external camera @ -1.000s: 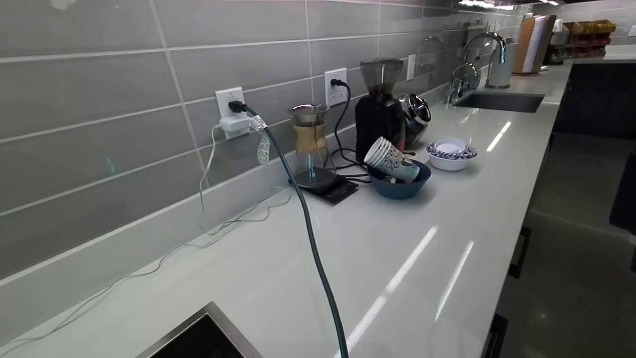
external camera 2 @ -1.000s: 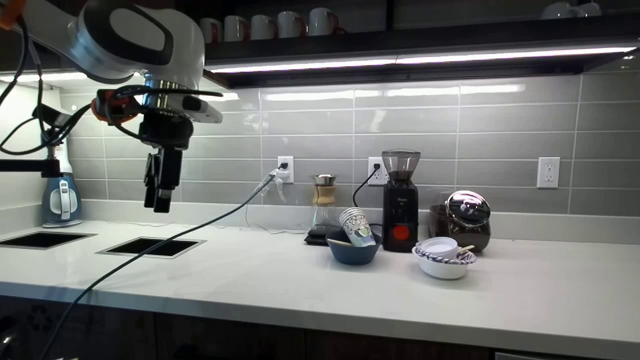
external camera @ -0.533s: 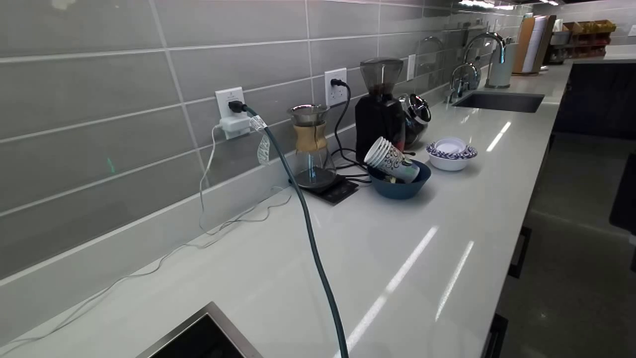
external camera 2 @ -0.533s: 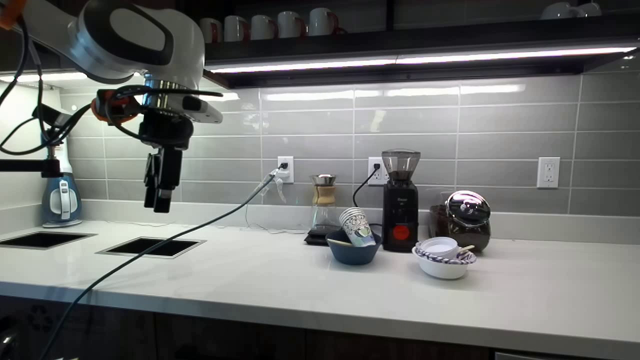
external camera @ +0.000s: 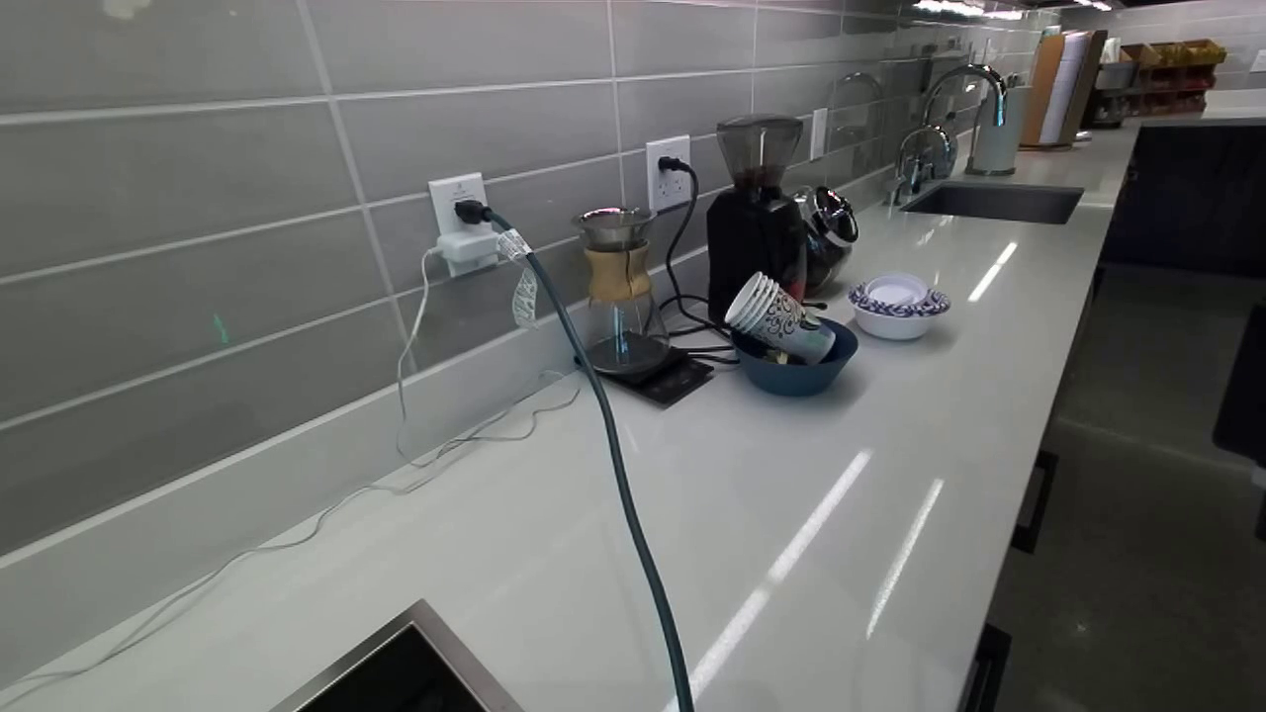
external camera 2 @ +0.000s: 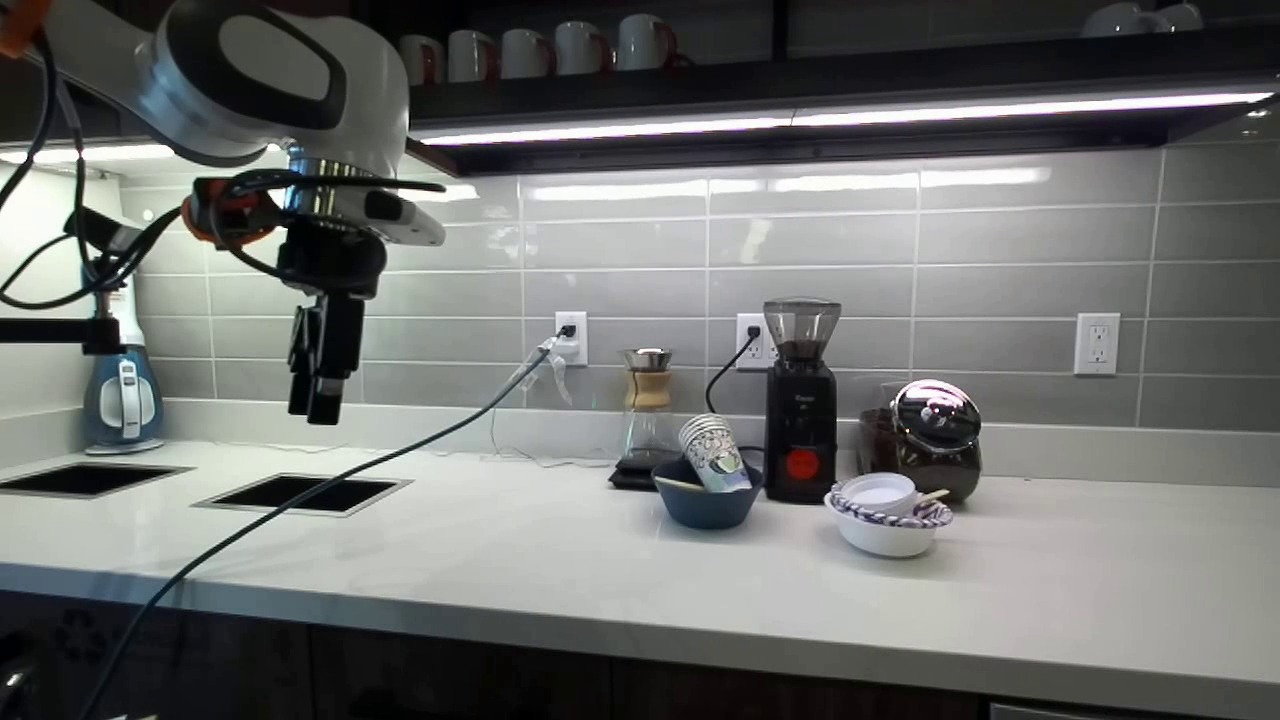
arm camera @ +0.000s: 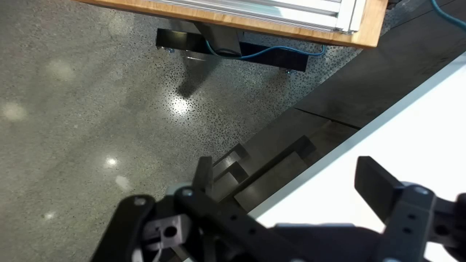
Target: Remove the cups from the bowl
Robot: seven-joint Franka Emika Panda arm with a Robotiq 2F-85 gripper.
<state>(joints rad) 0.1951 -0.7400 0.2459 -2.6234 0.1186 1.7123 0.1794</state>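
Observation:
The cups (external camera: 783,318) are a nested stack, white with dark and bluish-green print. They lie tilted in the dark blue bowl (external camera: 797,380), rims up and leaning over its edge. An exterior view shows the same cups (external camera 2: 714,455) and bowl (external camera 2: 706,508) on the counter. My gripper (external camera 2: 318,412) hangs pointing down, well to the left of the bowl and above the counter in that view. In the wrist view the gripper (arm camera: 284,160) is wide open with nothing between its fingers. Cups and bowl are out of the wrist view.
A glass coffee maker (external camera 2: 648,420) and black grinder (external camera 2: 801,430) stand close behind the bowl. A white bowl with patterned cloth (external camera 2: 885,535) stands to its right. A thick cable (external camera 2: 400,450) crosses the counter. A mug shelf (external camera 2: 620,105) hangs above. The wrist view shows the counter edge (arm camera: 327,153).

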